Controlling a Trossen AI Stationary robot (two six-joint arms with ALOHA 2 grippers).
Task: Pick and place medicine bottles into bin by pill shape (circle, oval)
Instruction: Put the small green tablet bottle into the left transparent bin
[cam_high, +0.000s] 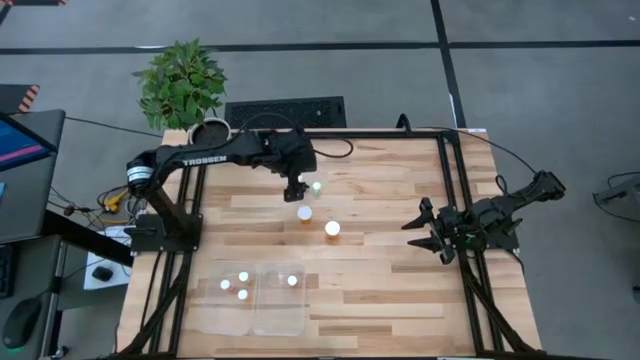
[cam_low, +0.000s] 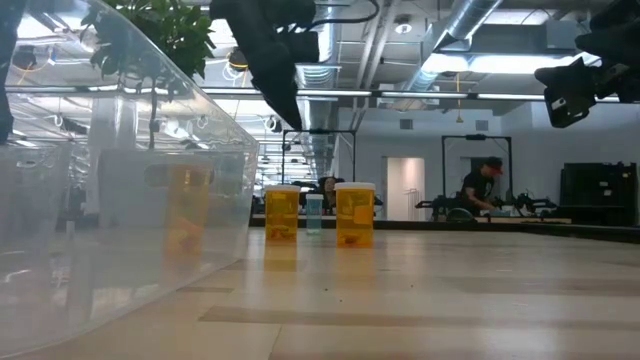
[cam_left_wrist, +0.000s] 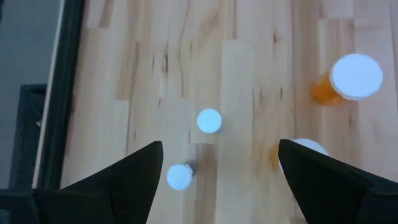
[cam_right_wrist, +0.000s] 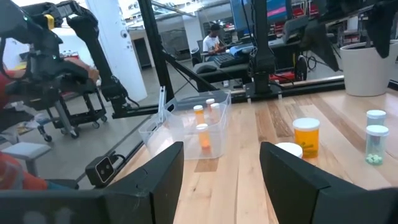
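Note:
My left gripper (cam_high: 296, 190) (cam_left_wrist: 217, 167) hangs open above the table's middle. Below it stand two small clear-green bottles with white caps (cam_left_wrist: 209, 121) (cam_left_wrist: 180, 177); one shows in the high view (cam_high: 316, 187). Two orange bottles (cam_high: 304, 213) (cam_high: 332, 229) stand upright just nearer (cam_low: 281, 213) (cam_low: 354, 213). The clear two-compartment bin (cam_high: 252, 298) sits at the near left, with three bottles in its left compartment (cam_high: 240, 285) and one in its right (cam_high: 292, 281). My right gripper (cam_high: 424, 230) (cam_right_wrist: 221, 168) is open and empty at the table's right side.
A potted plant (cam_high: 182, 85) and a white pot (cam_high: 210, 130) stand at the far left corner. A keyboard (cam_high: 285, 110) lies beyond the far edge. Black frame rails (cam_high: 455, 200) run along the table's sides. People show in the room behind (cam_low: 485, 185).

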